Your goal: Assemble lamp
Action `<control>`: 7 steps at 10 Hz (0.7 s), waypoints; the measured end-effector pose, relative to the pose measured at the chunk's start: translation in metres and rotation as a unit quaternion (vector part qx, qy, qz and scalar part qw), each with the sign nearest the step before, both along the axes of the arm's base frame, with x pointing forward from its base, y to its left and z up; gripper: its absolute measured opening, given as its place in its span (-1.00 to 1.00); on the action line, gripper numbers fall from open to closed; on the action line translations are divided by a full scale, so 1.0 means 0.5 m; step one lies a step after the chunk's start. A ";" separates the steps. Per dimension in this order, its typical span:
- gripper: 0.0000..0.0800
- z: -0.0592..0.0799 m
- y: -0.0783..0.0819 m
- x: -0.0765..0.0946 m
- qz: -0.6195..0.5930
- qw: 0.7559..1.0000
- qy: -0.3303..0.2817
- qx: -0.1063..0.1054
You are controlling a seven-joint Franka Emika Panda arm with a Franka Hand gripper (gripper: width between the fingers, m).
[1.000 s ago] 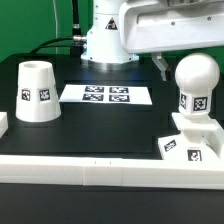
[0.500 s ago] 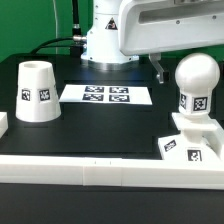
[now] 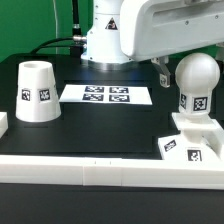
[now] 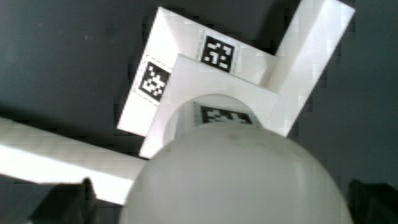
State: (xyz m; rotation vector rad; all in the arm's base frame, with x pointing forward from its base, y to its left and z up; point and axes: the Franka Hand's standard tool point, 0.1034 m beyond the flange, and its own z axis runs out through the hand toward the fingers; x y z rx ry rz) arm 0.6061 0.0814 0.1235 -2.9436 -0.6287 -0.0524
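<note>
the gripper (image 4: pixel 217 200) is spread wide, holding nothing. the bulb (image 4: pixel 231 165) stands just beneath it, upright on the base (image 4: pixel 192 68); the shade (image 3: pixel 37 92) sits well away on the desk (image 3: pixel 100 125).

White bulb (image 3: pixel 196 80), shade (image 3: pixel 36 92), base (image 3: pixel 186 147): b&w sq tags; table (image 3: pixel 100 126) blk.

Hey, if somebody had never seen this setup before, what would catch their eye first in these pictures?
First, the round-headed bulb, standing upright on the low square base at the exterior view's right; it also fills much of the wrist view. Next, the tapered shade, which sits alone on the black table at the exterior view's left. The marker board lies flat between them.
</note>
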 end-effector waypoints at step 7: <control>0.75 -0.003 0.012 -0.001 0.305 0.951 -0.035 -0.025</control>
